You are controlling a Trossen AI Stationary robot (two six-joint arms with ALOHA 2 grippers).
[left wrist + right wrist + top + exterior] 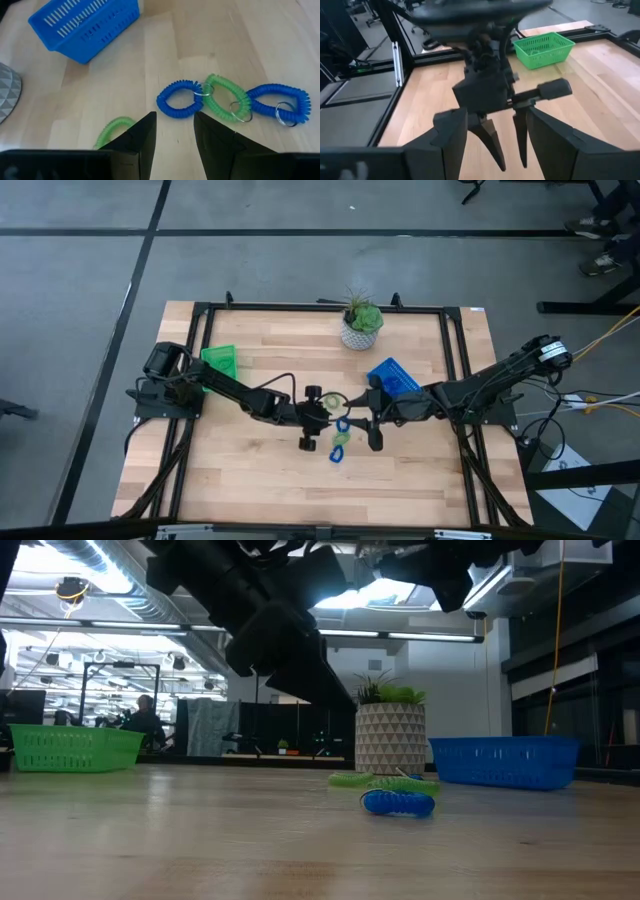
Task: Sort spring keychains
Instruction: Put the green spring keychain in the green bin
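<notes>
I see both arms meeting at mid-tabletop [250, 480], in front of the potted plant [361, 323]. My left gripper [174, 145] hangs with fingers parted and empty; just beyond them lies a chain of three spring keychains [227, 99], blue, green, blue, lying flat, its long axis crosswise to the fingers. Another green keychain [112, 131] sits beside one finger. My right gripper [492, 145] faces the left one, fingers wide, holding nothing. The blue basket [393, 376] stands near the plant, the green basket [220, 362] farther off.
</notes>
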